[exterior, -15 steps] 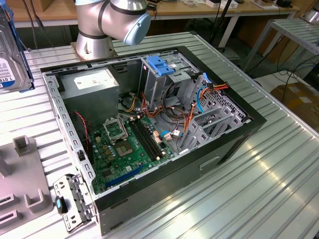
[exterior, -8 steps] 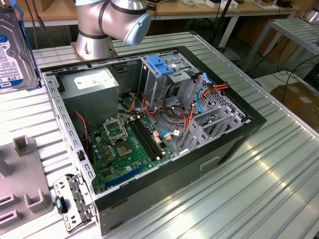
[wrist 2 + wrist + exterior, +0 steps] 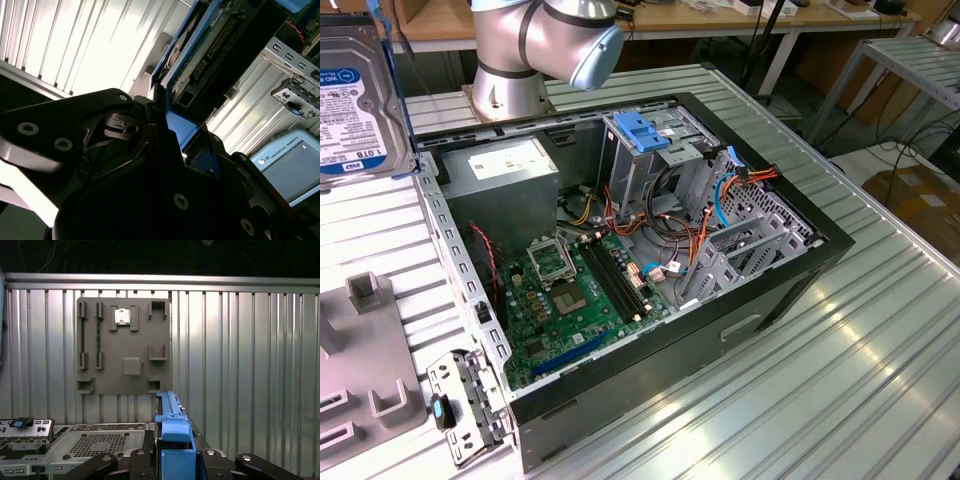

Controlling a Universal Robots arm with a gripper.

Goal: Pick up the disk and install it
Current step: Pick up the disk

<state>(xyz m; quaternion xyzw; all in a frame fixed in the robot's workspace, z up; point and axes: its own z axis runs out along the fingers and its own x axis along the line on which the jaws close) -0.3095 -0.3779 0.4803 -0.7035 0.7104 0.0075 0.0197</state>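
The disk [image 3: 350, 100], a silver hard drive with a blue and white label in a bright blue carrier, hangs in the air at the exterior view's far left, above the table and apart from the open computer case [image 3: 790, 300]. In the first wrist view the carrier's blue edge [image 3: 172, 432] stands upright between my gripper's [image 3: 175, 452] dark fingers [image 3: 145, 460], which are shut on it. In the second wrist view the disk's circuit-board side [image 3: 220, 45] runs away from the gripper [image 3: 175, 127].
Inside the case stand a tall grey metal cage with a light-blue latch plate [image 3: 640, 135], a power supply [image 3: 510, 175], a motherboard [image 3: 575, 290] and loose cables [image 3: 720, 190]. A grey fixture plate [image 3: 125, 345] lies on the ribbed metal table [image 3: 800, 400]. The arm's base [image 3: 540, 45] rises behind the case.
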